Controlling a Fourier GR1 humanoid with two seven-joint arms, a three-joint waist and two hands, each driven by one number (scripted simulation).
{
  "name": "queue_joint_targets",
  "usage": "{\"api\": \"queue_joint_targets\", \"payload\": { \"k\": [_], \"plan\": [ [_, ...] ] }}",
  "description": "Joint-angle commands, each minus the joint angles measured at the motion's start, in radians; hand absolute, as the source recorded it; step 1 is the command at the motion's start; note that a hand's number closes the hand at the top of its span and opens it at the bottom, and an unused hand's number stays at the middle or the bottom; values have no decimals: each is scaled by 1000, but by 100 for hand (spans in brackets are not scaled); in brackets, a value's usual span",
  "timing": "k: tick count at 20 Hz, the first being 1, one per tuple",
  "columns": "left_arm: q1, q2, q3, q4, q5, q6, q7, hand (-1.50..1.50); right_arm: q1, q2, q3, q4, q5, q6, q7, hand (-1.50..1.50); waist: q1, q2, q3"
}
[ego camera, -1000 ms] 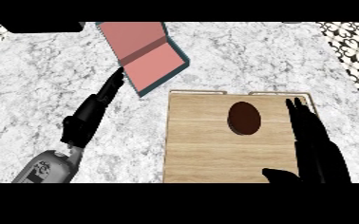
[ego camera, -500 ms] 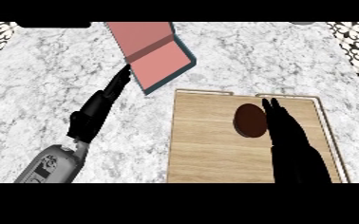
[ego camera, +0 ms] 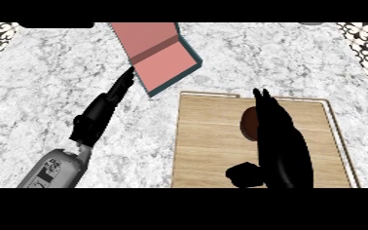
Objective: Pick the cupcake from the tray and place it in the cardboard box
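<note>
A: Grey-white marbled stone is the bench [ego camera: 64, 68] all over, with open room on its left side and along the far edge.

B: And the edges?

A: The pale wooden tray with a thin raised rim [ego camera: 208, 126] lies near the lower right; its near edge is cut off by the view. The pink-lined, teal-sided cardboard box [ego camera: 161, 58] sits apart from the tray's far left corner, flaps open, tilted on the diagonal.

B: Counts?

A: One tray, one box, one dark brown rounded cupcake [ego camera: 249, 124], two hands.

B: Where is the cupcake?

A: On the tray, toward its far middle, half hidden by the right robot hand [ego camera: 280, 141]. That hand lies over the tray with fingers straight and pressed together, pointing away, their side against the cupcake; nothing is pinched. Its thumb shows low down near the tray's near edge.

B: The other?

A: The left robot hand [ego camera: 108, 105] stretches flat over the stone, fingers straight and together, tips just beside the box's near left edge
</note>
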Motion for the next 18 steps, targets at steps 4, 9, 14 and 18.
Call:
{"api": "queue_joint_targets", "payload": {
  "k": [4, 9, 14, 18],
  "plan": [
    [12, -43, 15, 3, -27, -3, 11, 0, -22, 63, -33, 38, 20, 109, 156, -150, -3, -2, 1],
    [46, -37, 49, -58, -66, -51, 34, 0, -21, 64, -92, 208, 96, -40, -47, -150, 1, -1, 2],
    [-20, -67, 108, 8, -91, -77, 54, 0, 33, 55, -105, 115, 84, 59, -27, -150, -5, -1, 1],
    [11, -118, 102, -15, -124, -58, 46, 0, -49, 65, -166, 214, 39, 60, -60, -150, -1, 0, 1]
  ]
}}
